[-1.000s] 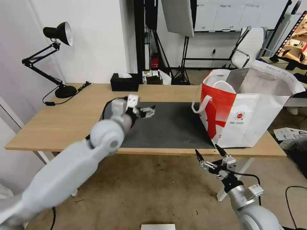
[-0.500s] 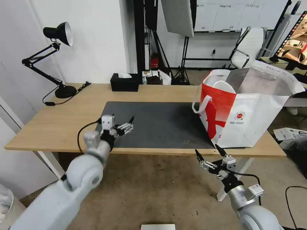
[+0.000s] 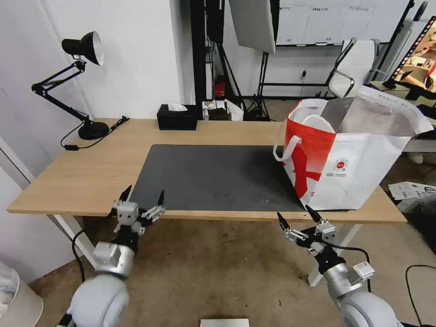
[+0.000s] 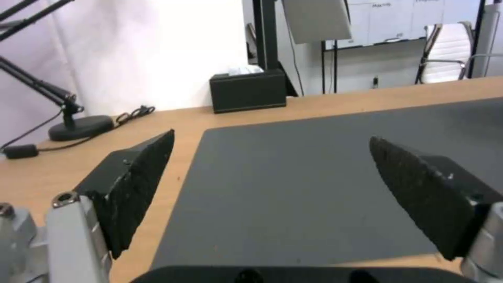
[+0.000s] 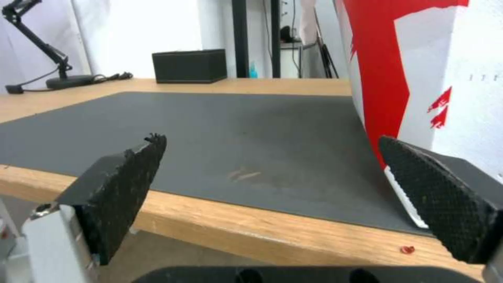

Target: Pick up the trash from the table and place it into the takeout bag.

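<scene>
Left gripper (image 3: 141, 198): spread, empty, at the table (image 3: 91, 172) front edge, over the mat (image 3: 213, 177) corner.
Right gripper (image 3: 295, 218): spread, empty, below the edge; floor open around it.
Takeout bag (image 3: 354, 154): upright just beyond the right gripper, mouth open.
Trash: perhaps one red crumb (image 5: 406, 249) by the bag.
Tissue box (image 3: 177, 117): far beyond the left gripper.

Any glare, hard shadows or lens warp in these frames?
Head view: wide-lens warp, with the walls and stands near the edges leaning; the takeout bag has a dull sheen on its foil lining and no hot spot. Left wrist view: the wall behind the desk lamp is very bright. Right wrist view: the mat has a pale sheen mid-surface and no hard shadows.
</scene>
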You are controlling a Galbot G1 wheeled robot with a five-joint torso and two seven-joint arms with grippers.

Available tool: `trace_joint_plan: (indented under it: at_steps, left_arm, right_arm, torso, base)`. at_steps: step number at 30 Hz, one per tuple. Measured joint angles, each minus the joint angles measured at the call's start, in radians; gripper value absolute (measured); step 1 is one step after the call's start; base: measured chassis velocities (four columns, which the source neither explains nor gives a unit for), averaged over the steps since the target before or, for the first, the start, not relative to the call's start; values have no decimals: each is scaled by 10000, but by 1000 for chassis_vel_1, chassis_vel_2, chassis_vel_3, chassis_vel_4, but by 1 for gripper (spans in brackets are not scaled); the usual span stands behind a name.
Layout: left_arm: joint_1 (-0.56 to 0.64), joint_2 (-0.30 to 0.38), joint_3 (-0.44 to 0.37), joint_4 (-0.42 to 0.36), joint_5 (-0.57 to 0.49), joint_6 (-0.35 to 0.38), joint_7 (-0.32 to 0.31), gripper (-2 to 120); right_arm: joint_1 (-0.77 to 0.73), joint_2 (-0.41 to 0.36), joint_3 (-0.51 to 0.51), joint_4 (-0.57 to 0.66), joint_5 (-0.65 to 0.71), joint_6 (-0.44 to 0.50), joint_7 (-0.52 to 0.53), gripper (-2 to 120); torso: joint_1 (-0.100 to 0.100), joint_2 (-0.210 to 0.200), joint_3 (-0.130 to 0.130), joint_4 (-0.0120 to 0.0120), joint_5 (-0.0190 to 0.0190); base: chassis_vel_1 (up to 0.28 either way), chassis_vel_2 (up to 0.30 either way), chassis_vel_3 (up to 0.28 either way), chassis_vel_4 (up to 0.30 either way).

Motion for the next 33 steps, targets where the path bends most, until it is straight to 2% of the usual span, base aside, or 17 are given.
trace_joint_plan:
  at_steps: [7, 13, 23, 33]
  left_arm:
    - [440, -449, -66, 222, 421, -449, 117, 100]
    - [672, -574, -97, 295, 596, -464, 88, 100]
    - [663, -748, 143, 586, -121, -211, 95, 100]
    - [641, -748, 156, 588, -152, -186, 95, 100]
  right_arm:
    - [0, 0, 0, 0, 0, 0, 0, 100]
    - [0, 0, 0, 0, 0, 0, 0, 100]
    - [0, 0, 0, 0, 0, 0, 1, 100]
    - [0, 0, 0, 0, 0, 0, 0, 100]
  torso:
    - [1, 0, 0, -2, 0]
    - [1, -1, 0, -1, 0]
    - [1, -1, 1, -2, 0]
    - [1, -1, 1, -1, 0]
  base:
    - [0, 0, 0, 0]
    - [0, 0, 0, 0]
    - [0, 0, 0, 0]
    - [0, 0, 0, 0]
